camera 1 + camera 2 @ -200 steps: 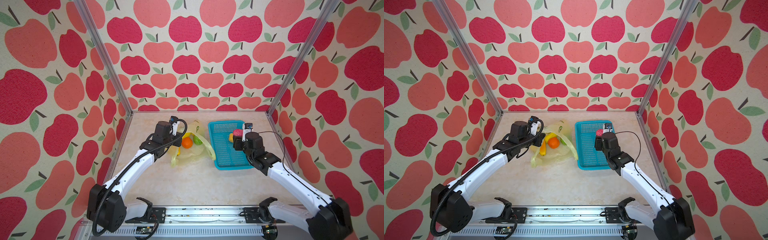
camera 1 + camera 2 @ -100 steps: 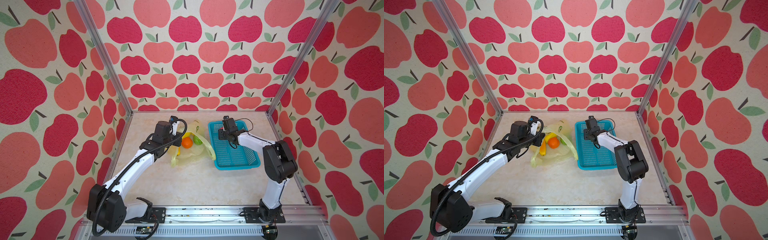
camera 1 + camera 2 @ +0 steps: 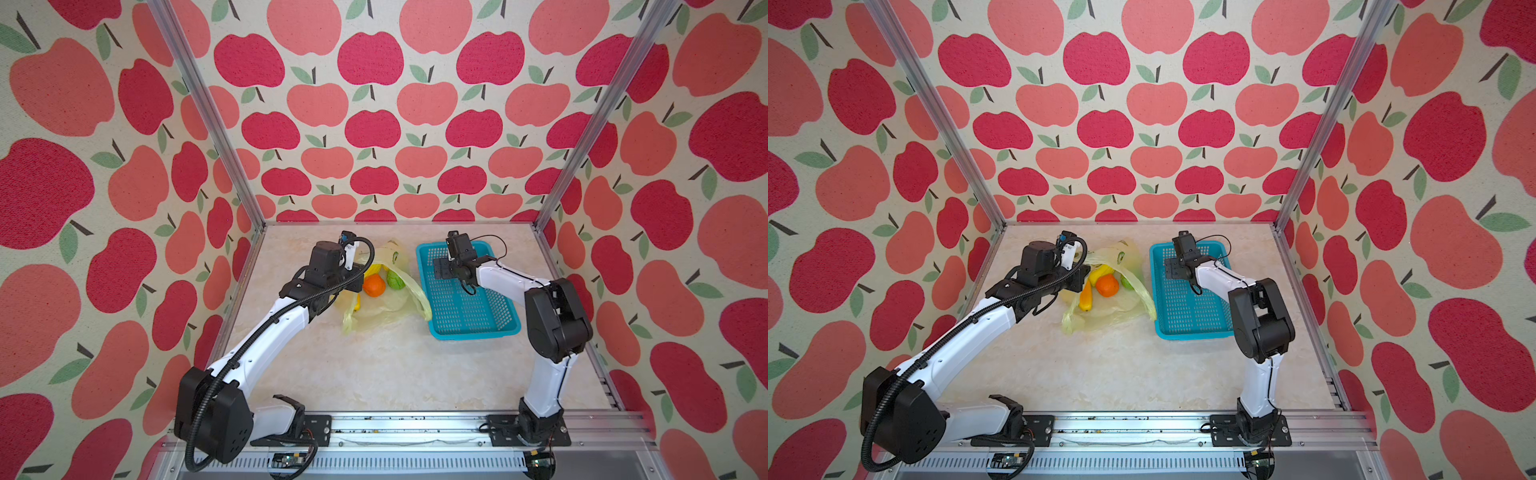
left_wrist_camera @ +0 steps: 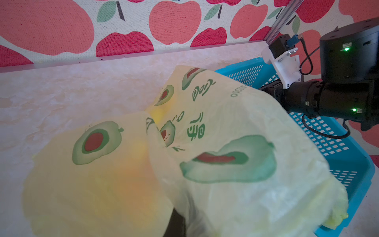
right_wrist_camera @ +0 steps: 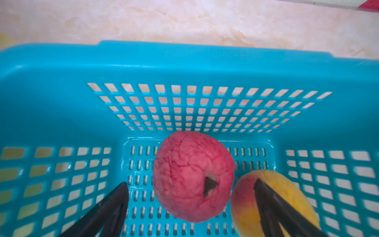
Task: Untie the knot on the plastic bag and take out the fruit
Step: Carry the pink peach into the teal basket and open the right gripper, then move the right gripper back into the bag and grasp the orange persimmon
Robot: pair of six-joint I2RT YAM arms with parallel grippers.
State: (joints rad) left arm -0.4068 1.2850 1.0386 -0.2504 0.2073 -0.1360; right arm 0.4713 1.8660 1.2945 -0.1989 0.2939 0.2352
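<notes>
Left jaws pinched together on plastic bag (image 4: pixel 235 123); right jaws spread apart flanking pink fruit (image 5: pixel 190 174) inside turquoise basket (image 5: pixel 184 61).

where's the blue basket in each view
top view: blue basket right of centre, beside the plastic bag
top view: basket right of centre again
left wrist: basket behind the plastic bag
right wrist: basket fills the frame, pink fruit inside
shared landmark: the marble tabletop under it

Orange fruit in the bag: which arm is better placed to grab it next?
Right. The right gripper is open, empty, over the basket; the left gripper is shut on the plastic bag.
</notes>
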